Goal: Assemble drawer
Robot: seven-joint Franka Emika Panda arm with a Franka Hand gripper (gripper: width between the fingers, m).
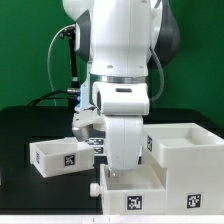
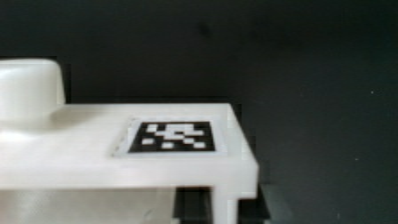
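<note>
The drawer is in three white parts. One tray (image 1: pixel 130 190) with a front marker lies at the bottom centre of the exterior view, against the tall casing (image 1: pixel 187 150) on that view's right. My gripper (image 1: pixel 120 168) comes down onto this tray, and the hand hides its fingers. In the wrist view the tray (image 2: pixel 107 160) shows a marker and a round knob (image 2: pixel 27 90). My gripper (image 2: pixel 221 205) is shut on a thin white wall of the tray, with one dark fingertip (image 2: pixel 192 207) on each side. The second tray (image 1: pixel 55 155) lies apart on the exterior view's left.
The parts lie on a black table (image 1: pixel 25 125) in front of a green backdrop. The arm's white body stands over the middle and hides the table behind it. A cable runs down the arm on the exterior view's left.
</note>
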